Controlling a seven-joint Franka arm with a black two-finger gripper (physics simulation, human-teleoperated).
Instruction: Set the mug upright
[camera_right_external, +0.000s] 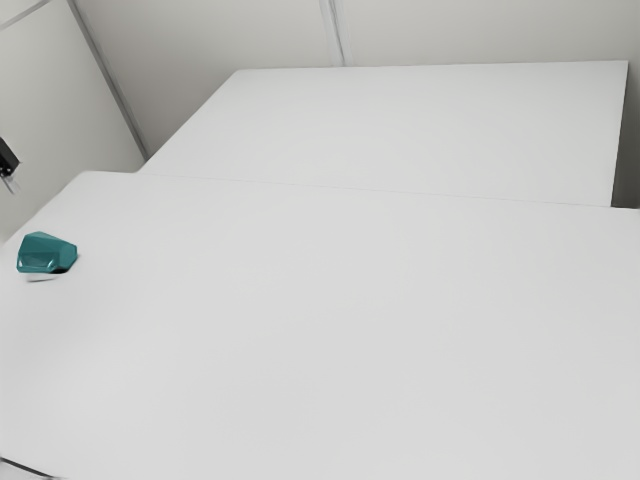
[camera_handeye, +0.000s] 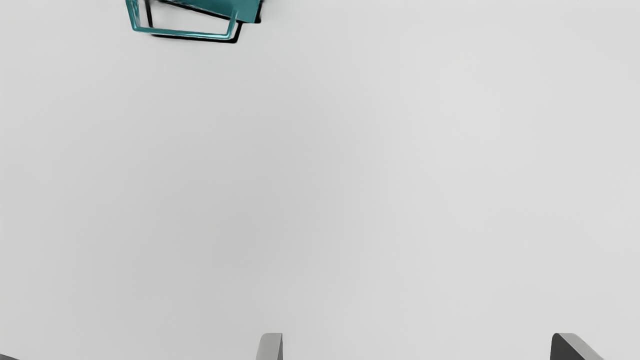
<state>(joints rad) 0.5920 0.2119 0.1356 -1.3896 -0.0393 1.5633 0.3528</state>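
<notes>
In the exterior view the gripper (camera_right_external: 9, 168) shows at the left edge, raised above the table and apart from the mug. A faceted teal mug (camera_right_external: 46, 252) lies on its side near the table's corner at the exterior view's left. Part of the mug (camera_handeye: 220, 6), with its angular handle, appears in the wrist view, its body cut off by the frame. Between the widely parted fingertips of the gripper (camera_handeye: 417, 345) there is nothing; it is open.
The white table (camera_right_external: 340, 330) extends toward the exterior view's right. Behind it stands another white surface (camera_right_external: 420, 125), against pale walls. A thin dark line (camera_right_external: 28, 468) crosses the exterior view's lower left corner.
</notes>
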